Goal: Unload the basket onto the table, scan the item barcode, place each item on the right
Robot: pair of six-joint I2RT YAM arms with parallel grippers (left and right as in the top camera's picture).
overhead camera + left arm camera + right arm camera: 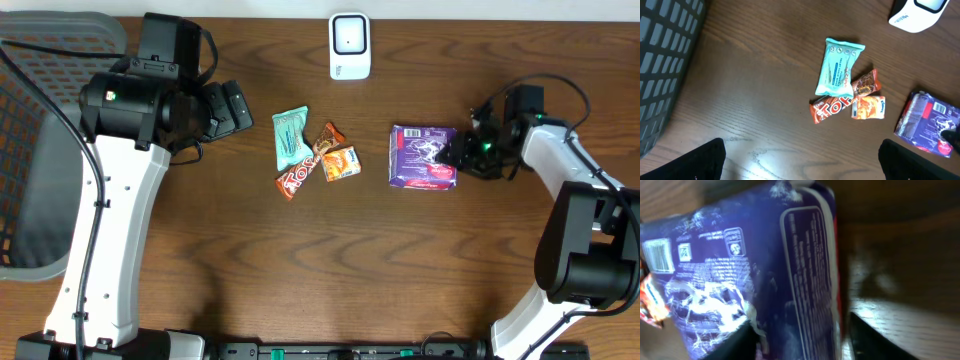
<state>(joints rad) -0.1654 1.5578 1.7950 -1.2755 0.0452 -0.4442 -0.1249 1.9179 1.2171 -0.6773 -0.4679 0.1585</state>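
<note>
The item, a purple package (pixel 424 157), lies flat on the table right of centre; it also shows in the left wrist view (pixel 927 122). My right gripper (pixel 462 152) is at its right edge. In the right wrist view the package (pixel 765 270) fills the frame, its barcode (pixel 657 255) at the far left, and my right gripper (pixel 800 342) straddles its edge, closing, with a thin gap at the right finger (pixel 867 340). The white scanner (pixel 350 46) stands at the back centre. My left gripper (pixel 235 108) hangs open and empty over bare table (pixel 800 160).
A teal packet (pixel 291 138), a red-brown bar (pixel 297 180) and an orange packet (pixel 341 164) lie clustered mid-table. A grey mesh basket (pixel 40 150) sits at the left edge.
</note>
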